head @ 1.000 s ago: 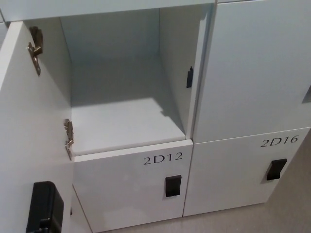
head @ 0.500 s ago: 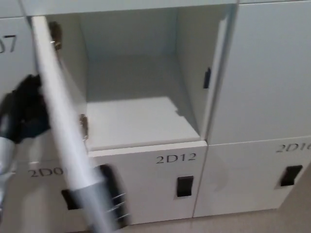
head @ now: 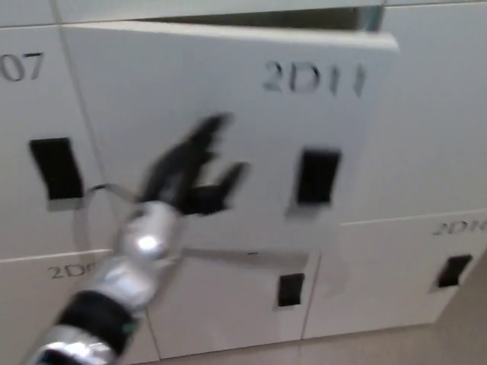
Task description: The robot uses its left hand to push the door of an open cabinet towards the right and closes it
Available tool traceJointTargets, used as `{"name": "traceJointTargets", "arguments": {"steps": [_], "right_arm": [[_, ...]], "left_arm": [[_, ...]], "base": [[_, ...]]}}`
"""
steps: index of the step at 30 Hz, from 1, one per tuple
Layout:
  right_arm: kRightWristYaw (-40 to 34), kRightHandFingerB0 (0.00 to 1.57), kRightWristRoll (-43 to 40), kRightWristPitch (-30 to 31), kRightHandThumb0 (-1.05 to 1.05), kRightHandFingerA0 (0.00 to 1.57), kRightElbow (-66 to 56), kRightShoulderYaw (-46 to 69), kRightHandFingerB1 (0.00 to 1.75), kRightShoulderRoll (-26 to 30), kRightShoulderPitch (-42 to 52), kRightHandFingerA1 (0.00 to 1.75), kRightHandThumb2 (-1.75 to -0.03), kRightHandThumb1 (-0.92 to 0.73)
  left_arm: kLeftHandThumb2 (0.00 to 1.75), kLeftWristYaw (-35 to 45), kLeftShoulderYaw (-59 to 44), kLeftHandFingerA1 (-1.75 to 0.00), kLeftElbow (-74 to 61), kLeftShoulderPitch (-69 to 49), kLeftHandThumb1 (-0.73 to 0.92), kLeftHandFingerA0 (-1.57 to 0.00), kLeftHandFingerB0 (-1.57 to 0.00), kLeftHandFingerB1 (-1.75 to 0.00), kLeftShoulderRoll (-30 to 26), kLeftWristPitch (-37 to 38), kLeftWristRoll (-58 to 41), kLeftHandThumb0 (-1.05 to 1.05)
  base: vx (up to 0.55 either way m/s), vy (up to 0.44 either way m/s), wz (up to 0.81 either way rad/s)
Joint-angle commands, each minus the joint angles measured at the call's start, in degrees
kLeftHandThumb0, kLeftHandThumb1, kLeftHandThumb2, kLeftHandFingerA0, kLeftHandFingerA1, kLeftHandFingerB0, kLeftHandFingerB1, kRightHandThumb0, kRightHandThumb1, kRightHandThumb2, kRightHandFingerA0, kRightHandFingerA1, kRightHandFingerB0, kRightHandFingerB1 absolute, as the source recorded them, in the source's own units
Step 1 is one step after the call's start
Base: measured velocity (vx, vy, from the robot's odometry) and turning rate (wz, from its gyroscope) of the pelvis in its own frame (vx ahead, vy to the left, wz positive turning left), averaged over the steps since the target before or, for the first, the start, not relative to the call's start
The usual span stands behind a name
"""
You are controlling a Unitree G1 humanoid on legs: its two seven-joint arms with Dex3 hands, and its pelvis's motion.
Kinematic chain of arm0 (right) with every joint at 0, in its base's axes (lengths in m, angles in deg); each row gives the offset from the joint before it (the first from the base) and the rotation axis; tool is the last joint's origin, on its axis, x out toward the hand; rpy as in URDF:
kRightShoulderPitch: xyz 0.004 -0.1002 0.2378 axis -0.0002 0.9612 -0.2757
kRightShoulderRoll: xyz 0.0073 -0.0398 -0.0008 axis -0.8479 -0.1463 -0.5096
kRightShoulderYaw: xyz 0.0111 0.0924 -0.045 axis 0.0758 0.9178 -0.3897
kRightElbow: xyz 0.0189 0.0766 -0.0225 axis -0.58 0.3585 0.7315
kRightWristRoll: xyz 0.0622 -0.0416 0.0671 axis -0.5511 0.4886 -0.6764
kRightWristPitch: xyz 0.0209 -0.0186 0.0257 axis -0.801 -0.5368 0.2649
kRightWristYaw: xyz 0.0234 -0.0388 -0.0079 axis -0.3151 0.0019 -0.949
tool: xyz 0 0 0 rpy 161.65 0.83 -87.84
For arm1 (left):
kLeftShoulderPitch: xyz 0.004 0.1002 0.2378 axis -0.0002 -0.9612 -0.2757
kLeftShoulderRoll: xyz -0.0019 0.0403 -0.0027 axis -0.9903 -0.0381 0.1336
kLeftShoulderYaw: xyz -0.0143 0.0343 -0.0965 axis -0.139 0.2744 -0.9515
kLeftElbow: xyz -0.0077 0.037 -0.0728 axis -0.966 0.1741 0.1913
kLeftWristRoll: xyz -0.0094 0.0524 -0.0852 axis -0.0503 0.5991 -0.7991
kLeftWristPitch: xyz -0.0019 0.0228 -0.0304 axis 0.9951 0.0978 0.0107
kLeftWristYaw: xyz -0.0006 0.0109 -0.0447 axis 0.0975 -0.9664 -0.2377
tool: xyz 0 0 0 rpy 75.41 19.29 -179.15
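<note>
Head view: the cabinet door (head: 228,99), marked 2D11, fills the middle of the picture, swung nearly across its opening; a dark sliver of gap shows along its top edge near the right corner, so it does not look fully shut. The left robot hand (head: 190,173) is raised against the door's front face, left of the black latch (head: 316,176), its fingers spread apart and holding nothing. Motion blur makes it hard to say whether the fingers touch the panel or sit just off it. The right robot hand is not in view.

The door reads as a light, stiff, smooth panel on hinges at its left side. It should swing freely under a flat push, and it needs no grasp. The best place to press is probably the open face near the latch side, far from the hinges, where a push has most leverage.

Half a second earlier the door stood edge-on, with the empty compartment open and the hand behind the panel. Now the door covers the compartment and the hand is on its front.
</note>
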Motion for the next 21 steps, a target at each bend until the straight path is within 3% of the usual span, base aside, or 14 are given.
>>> {"name": "traceJointTargets", "arguments": {"steps": [1,2,6,8,13,14,18,19,20,21], "right_arm": [[-1.10,0.21,0.54,-0.40,-0.57,0.29,-0.63,-0.16,0.31,2.12,-2.15,0.36,-0.73,-0.92],[-0.98,0.21,0.47,-0.37,-0.57,0.30,-0.57,-0.10,0.31,2.09,-2.23,0.36,-0.73,-0.92],[-0.23,0.21,0.04,-0.59,-0.57,0.29,-0.40,0.24,0.31,1.99,-2.47,0.35,-0.73,-0.92],[-0.21,0.21,-0.12,-0.27,-0.57,0.29,-0.39,0.39,0.31,1.96,-2.71,0.35,-0.73,-0.92],[-0.14,0.22,-0.63,-0.70,-0.56,0.30,-0.44,0.96,0.31,2.12,-2.56,0.36,-0.71,-0.92],[-0.37,0.22,-0.31,-0.51,-0.58,0.30,-0.38,0.71,0.31,2.27,-2.58,0.36,-0.71,-0.92],[0.32,0.21,-0.49,-0.56,-0.57,0.29,-0.30,0.82,0.31,2.37,-2.35,0.35,-0.72,-0.92],[0.11,0.22,-0.19,-0.31,-0.57,0.30,-0.25,0.56,0.32,2.45,-2.44,0.36,-0.72,-0.92],[-0.26,0.22,0.25,0.01,-0.57,0.30,-0.18,0.19,0.32,2.54,-2.58,0.36,-0.72,-0.92],[-0.24,0.22,0.27,0.01,-0.57,0.31,-0.20,0.19,0.32,2.60,-2.66,0.37,-0.72,-0.92]], "left_arm": [[1.17,1.27,23.84,-0.55,-9.48,21.46,0.76,-0.36,-0.11,-0.42,18.16,2.58,24.42,-0.69],[0.81,1.94,24.41,-0.37,-10.08,21.10,0.92,-0.33,-0.19,-0.31,17.47,1.44,24.57,-0.85],[0.75,4.68,25.46,-0.38,-13.68,18.15,0.91,-0.34,-0.23,-0.30,12.80,0.02,24.37,-0.77],[0.75,4.57,25.60,-0.38,-14.80,16.74,0.91,-0.34,-0.23,-0.30,11.09,0.13,24.09,-0.77],[0.74,13.39,24.11,-0.40,-26.88,3.30,0.92,-0.34,-0.25,-0.32,-3.04,-0.93,19.66,-0.78],[1.13,14.70,22.95,-0.55,-29.73,-1.68,0.74,-0.35,-0.15,-0.44,-8.14,-0.77,18.15,-0.63],[1.14,15.22,20.82,-0.55,-32.87,-9.80,0.76,-0.36,-0.15,-0.43,-15.35,-1.05,15.80,-0.64],[0.74,16.36,19.37,-0.38,-33.01,-12.73,0.92,-0.35,-0.27,-0.33,-17.74,-0.95,13.25,-0.74],[0.74,17.73,17.72,-0.38,-33.09,-15.87,0.92,-0.35,-0.27,-0.33,-20.32,-0.81,10.28,-0.74],[1.15,16.35,16.05,-0.54,-33.19,-19.31,0.83,-0.35,-0.20,-0.45,-22.89,0.45,9.17,-0.69]], "base": [[0.05,-0.010,-0.22],[0.07,-0.028,-0.18],[0.05,-0.028,-0.09],[0.00,0.000,0.00],[0.01,-0.008,-0.02],[0.00,0.000,0.00],[0.00,0.000,0.00],[0.00,0.000,0.00],[0.00,0.000,0.00],[0.00,0.000,0.00]]}}
